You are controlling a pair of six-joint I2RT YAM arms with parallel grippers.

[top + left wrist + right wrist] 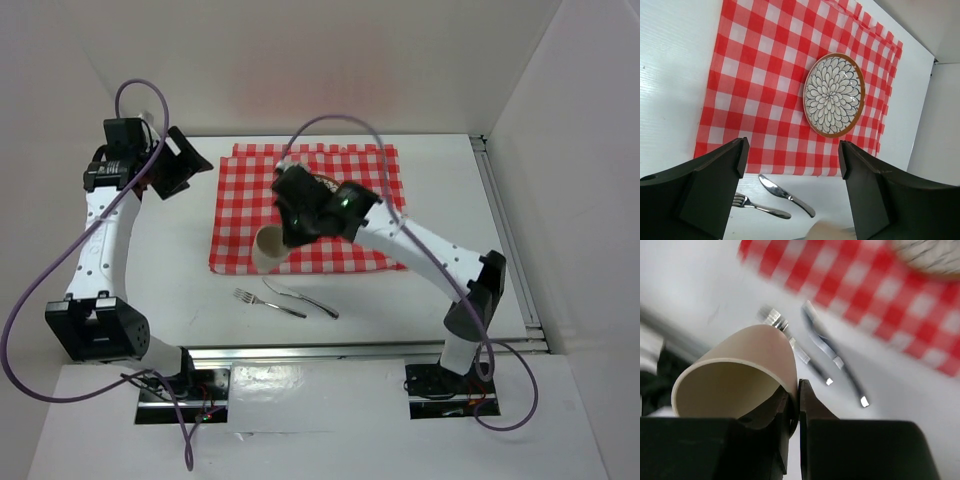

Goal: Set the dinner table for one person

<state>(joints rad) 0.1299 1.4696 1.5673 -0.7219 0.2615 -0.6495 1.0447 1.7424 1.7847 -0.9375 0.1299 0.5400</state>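
Two utensils, a fork [268, 302] and a knife [300, 297], are laid on the dinner table [170, 270], which is spread beneath both arms, just beside the checked cloth [240, 215]. A beige cup [268, 250] is pinched at its rim by the right gripper [796, 390]; the left gripper [792, 155] is held spread wide, empty

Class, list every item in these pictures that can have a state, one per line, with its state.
Cup: empty, gripped by its wall.
Right gripper: shut on the cup.
Left gripper: open, holding nothing.
Plate: empty, flat on the cloth.
Cloth: spread on the dinner table.
Fork: lying off the cloth.
Knife: lying beside the fork.
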